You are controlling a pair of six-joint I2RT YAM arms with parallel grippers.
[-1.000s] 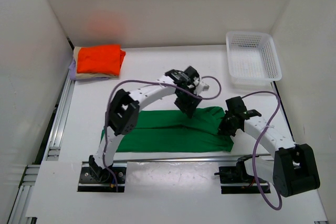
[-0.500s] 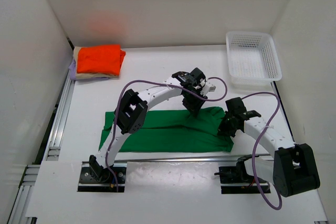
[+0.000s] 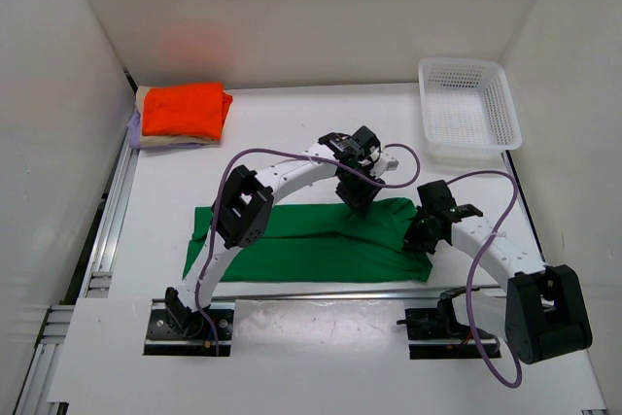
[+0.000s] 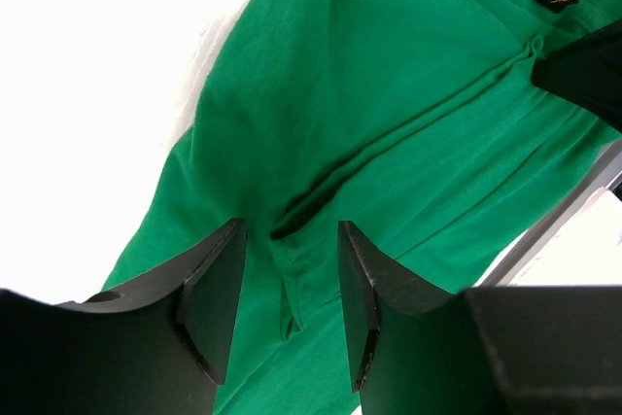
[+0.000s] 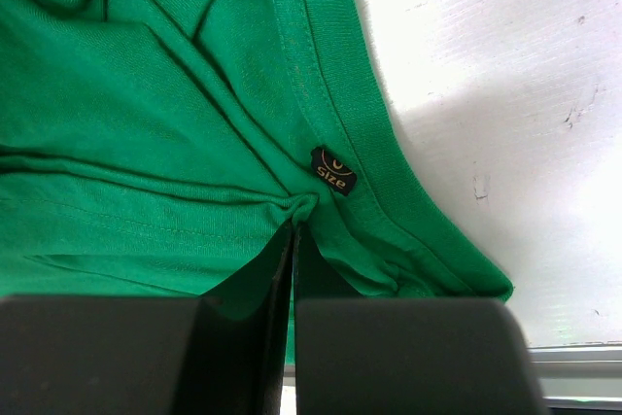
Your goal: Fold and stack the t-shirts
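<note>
A green t-shirt (image 3: 311,240) lies as a long band across the table's near middle. My left gripper (image 3: 358,203) hovers over its far edge, right of centre. In the left wrist view that gripper (image 4: 287,308) is open, and a raised crease of green cloth (image 4: 389,94) runs between the fingers without touching them. My right gripper (image 3: 425,238) is at the shirt's right end. It is shut (image 5: 293,240) on a pinch of green cloth (image 5: 146,94) beside the collar's size label (image 5: 333,170). An orange-red t-shirt (image 3: 185,109) lies folded at the back left, on top of beige (image 3: 143,97) and lavender (image 3: 136,135) ones.
A white mesh basket (image 3: 466,109) stands at the back right against the wall. White walls close in the table on three sides. A metal rail (image 3: 107,230) runs along the left edge, and both arm bases are bolted at the near edge.
My left gripper has moved right along the green shirt's far edge, uncovering the shirt's left end. The right gripper has stayed shut on the cloth in the same place.
</note>
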